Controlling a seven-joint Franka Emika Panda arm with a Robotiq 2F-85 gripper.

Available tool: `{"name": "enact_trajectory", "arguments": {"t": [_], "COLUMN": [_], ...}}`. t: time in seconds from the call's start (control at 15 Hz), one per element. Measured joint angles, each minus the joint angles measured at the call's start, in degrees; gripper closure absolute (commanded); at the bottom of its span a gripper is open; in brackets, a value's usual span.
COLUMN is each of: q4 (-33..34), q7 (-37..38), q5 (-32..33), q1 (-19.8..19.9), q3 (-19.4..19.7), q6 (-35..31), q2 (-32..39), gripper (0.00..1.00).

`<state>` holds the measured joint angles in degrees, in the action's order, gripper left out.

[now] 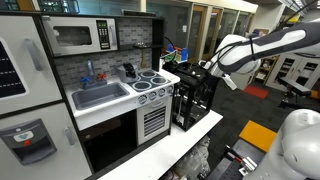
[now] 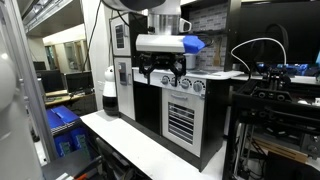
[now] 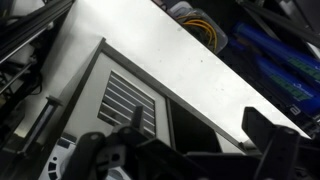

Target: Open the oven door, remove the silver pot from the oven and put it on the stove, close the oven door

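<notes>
Standing near oven (image 1: 108,142), black rack (image 1: 195,100)

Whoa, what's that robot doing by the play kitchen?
The robot arm is reaching toward the toy kitchen. Its tool hovers close to the kitchen, at about the height of the stove. It is open and holds nothing. The oven door looks shut, and a silver pot sits on the stove, so the job has hardly begun.
</notes>
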<state>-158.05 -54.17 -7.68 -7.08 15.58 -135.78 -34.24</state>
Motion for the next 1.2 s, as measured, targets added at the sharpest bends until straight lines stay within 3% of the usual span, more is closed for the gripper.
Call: {"name": "enact_trajectory", "arguments": {"t": [0.27,0.47,0.6,1.2], "q4": [-2.45,-2.29,-2.29,-2.23], "q7": [-3.13,-4.71,-4.55,-2.82], "q5": [-2.65,-5.54,-5.90,-5.74], "q1": [-5.30,-11.32,-13.71,-13.64], "q3": [0.30,2.01,2.45,1.50], "q6": [-16.32,-23.32,-23.34,-22.77], "q2": [1.79,4.36,5.94,9.01], "gripper": [0.00,0.00,0.00,0.00]}}
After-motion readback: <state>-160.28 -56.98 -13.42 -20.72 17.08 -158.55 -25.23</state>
